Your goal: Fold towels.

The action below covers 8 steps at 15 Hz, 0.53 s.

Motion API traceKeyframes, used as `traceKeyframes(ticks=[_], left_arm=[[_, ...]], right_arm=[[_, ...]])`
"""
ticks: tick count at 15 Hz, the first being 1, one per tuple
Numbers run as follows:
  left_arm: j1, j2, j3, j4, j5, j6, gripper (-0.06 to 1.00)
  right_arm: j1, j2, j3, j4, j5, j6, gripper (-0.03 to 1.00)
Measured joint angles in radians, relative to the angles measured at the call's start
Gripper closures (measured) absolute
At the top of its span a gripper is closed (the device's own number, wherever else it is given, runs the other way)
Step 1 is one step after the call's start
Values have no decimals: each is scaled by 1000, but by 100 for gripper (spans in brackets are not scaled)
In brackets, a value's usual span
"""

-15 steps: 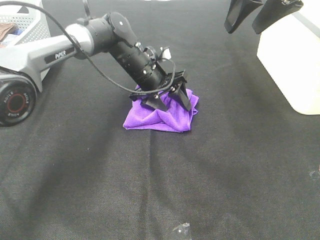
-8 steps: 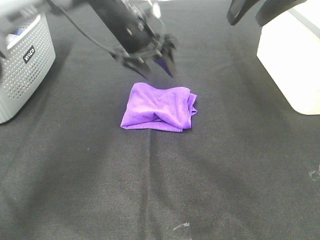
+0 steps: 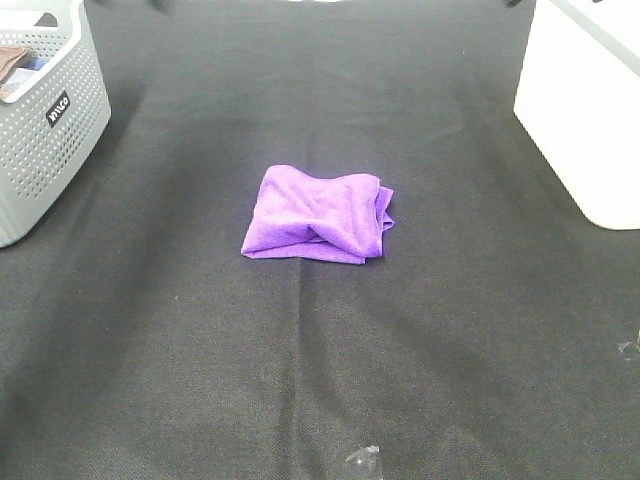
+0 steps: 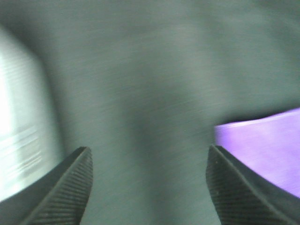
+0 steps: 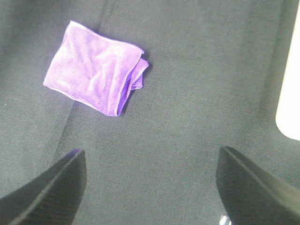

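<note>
Folded into a rumpled, roughly square bundle: purple towel (image 3: 317, 217), lying flat just above the centre of the exterior high frame on the black desk (image 3: 300, 380). Slightly longer left to right than top to bottom, with the layered, bunched edges turned toward the right side and a smooth fold along the left. At the upper left edge of the frame, well apart from the towel, a grey perforated basket (image 3: 45, 130) with something brown and blue showing inside. At the upper right, likewise well apart, a white bin (image 3: 585, 110). Nothing touching or lying over the towel; only bare black cloth around it on every side. From the left wrist, blurred: left pincer (image 4: 149, 187) spread wide and empty, the towel's edge beyond one tip. From the right wrist: right pincer (image 5: 150, 187) also spread wide, holding nothing, high above the towel (image 5: 93, 75).
</note>
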Motion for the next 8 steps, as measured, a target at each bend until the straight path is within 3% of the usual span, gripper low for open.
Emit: traceKeyframes(ticks=[3, 8], left_arm=[[132, -205, 269, 35, 0, 9, 31], [153, -620, 722, 30, 1, 23, 31]], right_arm=[[0, -94, 81, 0, 0, 0, 24], [0, -377, 312, -4, 0, 14, 24]])
